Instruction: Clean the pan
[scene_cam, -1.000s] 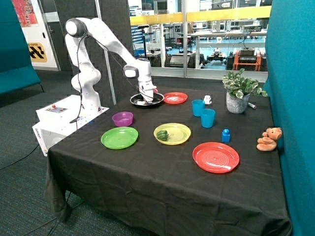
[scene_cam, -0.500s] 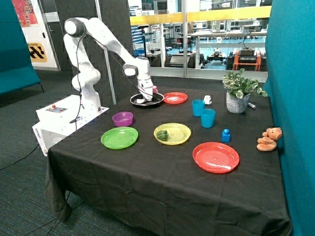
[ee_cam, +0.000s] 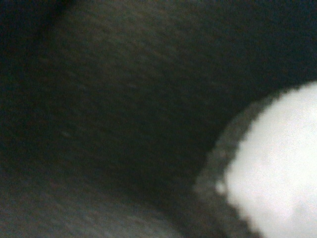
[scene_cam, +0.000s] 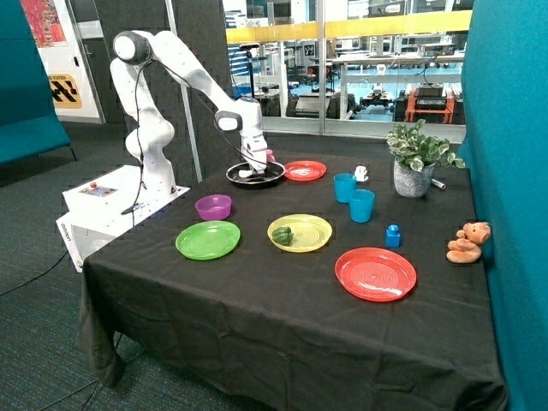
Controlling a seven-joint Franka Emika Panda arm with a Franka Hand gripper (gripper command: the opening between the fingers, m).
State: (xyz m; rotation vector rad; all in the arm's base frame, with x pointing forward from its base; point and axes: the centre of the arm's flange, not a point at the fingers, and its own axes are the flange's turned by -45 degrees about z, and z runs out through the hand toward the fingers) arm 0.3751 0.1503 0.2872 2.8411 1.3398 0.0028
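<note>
The pan (scene_cam: 272, 177), black inside with a shiny rim, sits at the back of the black-clothed table, next to a small red plate (scene_cam: 305, 170). My gripper (scene_cam: 249, 170) reaches straight down into the pan, on its side nearer the robot base. A small white thing (scene_cam: 246, 175) lies in the pan at the gripper's tip. In the wrist view the pan's dark inside (ee_cam: 124, 99) fills the frame from very close, with a white blob (ee_cam: 277, 168) at one edge.
In front of the pan stand a purple bowl (scene_cam: 213, 206), a green plate (scene_cam: 207, 240), a yellow plate (scene_cam: 308, 231) holding a green item, and a large red plate (scene_cam: 375, 273). Two blue cups (scene_cam: 361, 205), a potted plant (scene_cam: 416, 163), a blue block (scene_cam: 393, 235) and a teddy (scene_cam: 467, 242) stand further along.
My gripper has slid a little across the pan toward its back, staying low inside it. The pan and other things have not moved.
</note>
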